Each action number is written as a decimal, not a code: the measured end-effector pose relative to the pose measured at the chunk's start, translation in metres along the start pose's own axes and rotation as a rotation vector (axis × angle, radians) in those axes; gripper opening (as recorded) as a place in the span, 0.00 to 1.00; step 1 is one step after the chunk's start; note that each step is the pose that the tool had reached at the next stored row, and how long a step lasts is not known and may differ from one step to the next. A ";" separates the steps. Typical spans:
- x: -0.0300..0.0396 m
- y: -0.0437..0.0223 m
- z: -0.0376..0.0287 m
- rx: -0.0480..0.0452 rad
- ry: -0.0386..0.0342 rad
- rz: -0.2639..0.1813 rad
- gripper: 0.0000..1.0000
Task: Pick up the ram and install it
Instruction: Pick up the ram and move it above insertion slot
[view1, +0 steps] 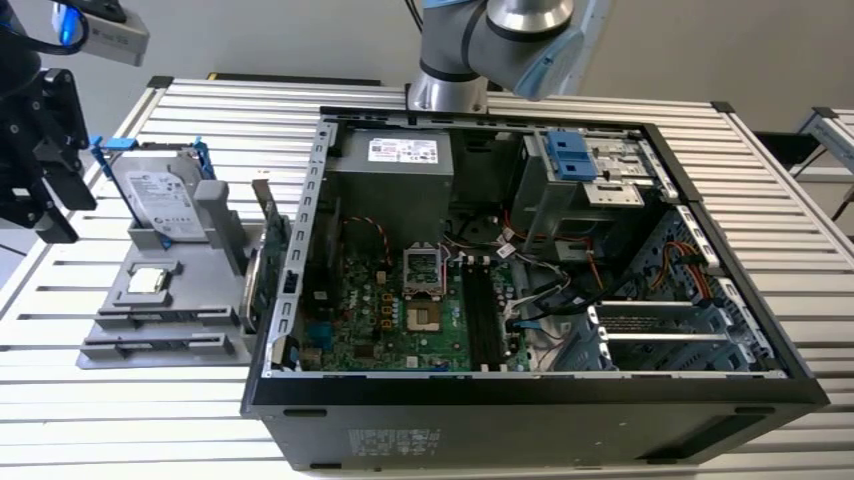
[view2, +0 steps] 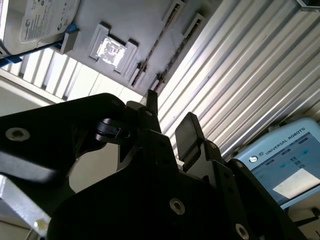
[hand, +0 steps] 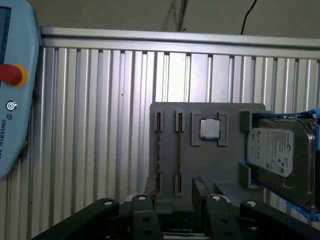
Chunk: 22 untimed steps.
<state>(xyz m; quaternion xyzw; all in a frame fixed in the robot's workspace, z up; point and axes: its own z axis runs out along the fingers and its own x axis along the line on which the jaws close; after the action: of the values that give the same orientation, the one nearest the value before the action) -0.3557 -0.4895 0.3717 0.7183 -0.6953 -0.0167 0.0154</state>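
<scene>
My gripper (view1: 54, 225) hangs off the exterior view's left edge, above the table beside the grey parts fixture (view1: 200, 310). Both wrist views show the gripper (view2: 170, 112) (hand: 172, 185) open, its black fingers (view2: 189, 131) apart with only the table and fixture behind them. The ram is in view. The fixture's two narrow slots (hand: 169, 150) show just thin lines, and a stick sits in each of them. The open computer case (view1: 534, 390) lies on its side with the motherboard's long black memory slots (view1: 483, 305) facing up.
On the fixture stand a silver hard drive in a blue frame (view1: 163, 195), a small square processor chip (view1: 150, 280) and a green expansion card (view1: 274, 250) against the case wall. A pale-blue teach pendant (hand: 12, 90) lies on the slatted table. Cables crowd the case's middle.
</scene>
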 end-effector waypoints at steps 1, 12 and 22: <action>0.0000 0.0000 0.0000 0.0000 0.0002 -0.003 0.00; 0.0000 0.0000 0.0000 -0.0001 0.0016 -0.032 0.00; 0.0000 0.0001 0.0018 0.0092 0.0025 -0.040 0.00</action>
<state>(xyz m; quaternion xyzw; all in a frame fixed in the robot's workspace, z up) -0.3560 -0.4895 0.3699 0.7322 -0.6808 -0.0130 0.0126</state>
